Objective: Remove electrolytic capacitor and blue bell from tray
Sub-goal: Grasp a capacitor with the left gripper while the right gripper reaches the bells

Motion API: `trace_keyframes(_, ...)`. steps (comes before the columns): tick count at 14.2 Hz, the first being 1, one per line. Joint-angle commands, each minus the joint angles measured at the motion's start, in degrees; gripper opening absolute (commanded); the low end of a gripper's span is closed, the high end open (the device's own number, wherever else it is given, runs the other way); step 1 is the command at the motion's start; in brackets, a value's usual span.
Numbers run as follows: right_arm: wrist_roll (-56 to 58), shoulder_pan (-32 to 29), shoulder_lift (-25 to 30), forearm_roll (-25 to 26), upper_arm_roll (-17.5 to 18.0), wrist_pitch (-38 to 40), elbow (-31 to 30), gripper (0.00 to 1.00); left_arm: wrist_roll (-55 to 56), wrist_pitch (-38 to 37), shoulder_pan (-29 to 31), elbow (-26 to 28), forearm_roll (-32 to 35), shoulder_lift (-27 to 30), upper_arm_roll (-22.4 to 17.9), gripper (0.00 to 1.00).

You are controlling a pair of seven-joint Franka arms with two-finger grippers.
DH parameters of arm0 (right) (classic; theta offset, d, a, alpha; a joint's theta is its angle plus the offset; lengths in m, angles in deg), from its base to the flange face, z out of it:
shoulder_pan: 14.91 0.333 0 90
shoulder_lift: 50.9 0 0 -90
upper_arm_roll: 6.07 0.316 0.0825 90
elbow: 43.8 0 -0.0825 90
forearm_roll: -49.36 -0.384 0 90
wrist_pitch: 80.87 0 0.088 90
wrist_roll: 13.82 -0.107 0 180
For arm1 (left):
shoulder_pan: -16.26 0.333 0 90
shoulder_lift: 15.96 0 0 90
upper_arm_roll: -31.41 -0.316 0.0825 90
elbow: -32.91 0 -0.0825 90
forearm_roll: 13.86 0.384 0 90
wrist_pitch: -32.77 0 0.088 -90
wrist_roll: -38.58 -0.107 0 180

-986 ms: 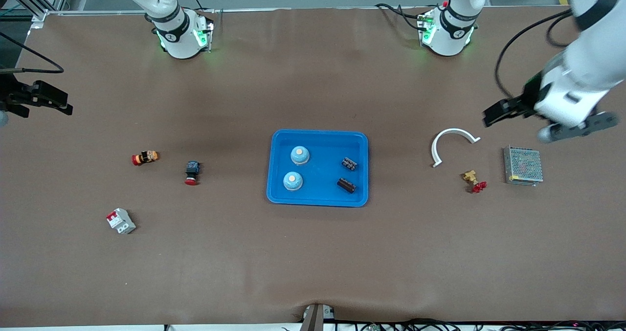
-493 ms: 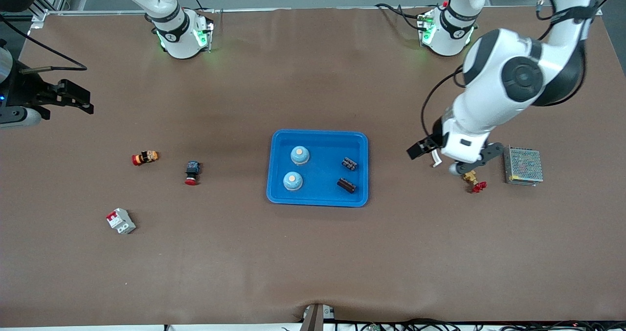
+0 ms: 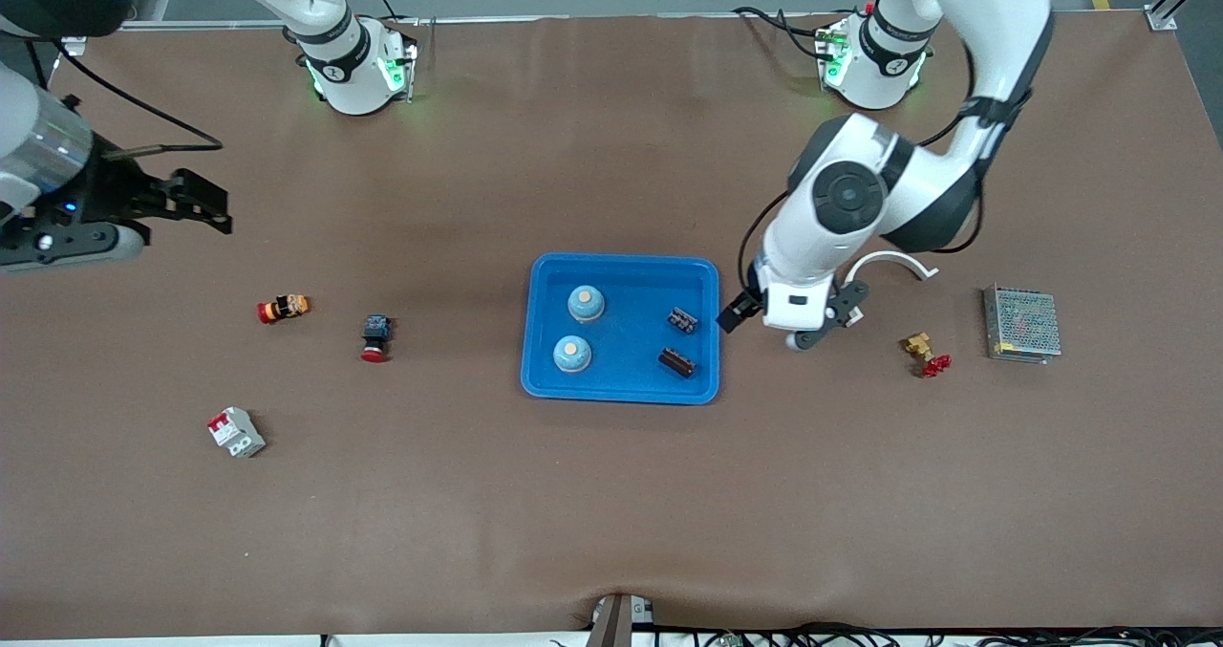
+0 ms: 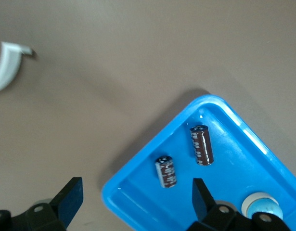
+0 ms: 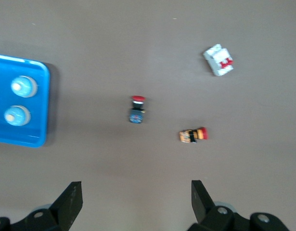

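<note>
Brown table (image 3: 611,494): we find left gripper (image 3: 736,317) jaws apart beside tray (image 3: 621,394), likely approaching capacitors (image 4: 201,144); right gripper (image 3: 205,203) moves in over the table, jaws apart

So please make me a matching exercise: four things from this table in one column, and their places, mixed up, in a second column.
Things
1. blue bell
2. metal mesh box
3. white circuit breaker
4. left gripper

Places
A. at the right arm's end of the table
B. in the tray
C. over the table beside the tray, fingers open
D. at the left arm's end of the table

Pairs: 1-B, 2-D, 3-A, 4-C
</note>
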Motion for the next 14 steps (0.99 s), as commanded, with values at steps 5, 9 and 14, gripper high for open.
trace_keyframes(5, -11.6, 7.0, -3.5, -1.9, -0.3, -4.3, -0.1, 1.0, 15.2, 6.0, -4.7, -1.2, 7.9, -7.6, 0.0, 0.85)
trace_keyframes(9, -20.3, 12.5, -6.1, -1.9, -0.3, -8.7, -0.2, 1.0, 21.7, 8.5, -7.0, -3.5, 11.3, -11.9, -0.1, 0.78)
trace_keyframes(14, -26.8, 16.9, -9.2, -1.4, -0.3, -12.9, -0.3, 1.0, 26.1, 8.7, -7.8, -4.6, 14.3, -15.0, -0.2, 0.67)
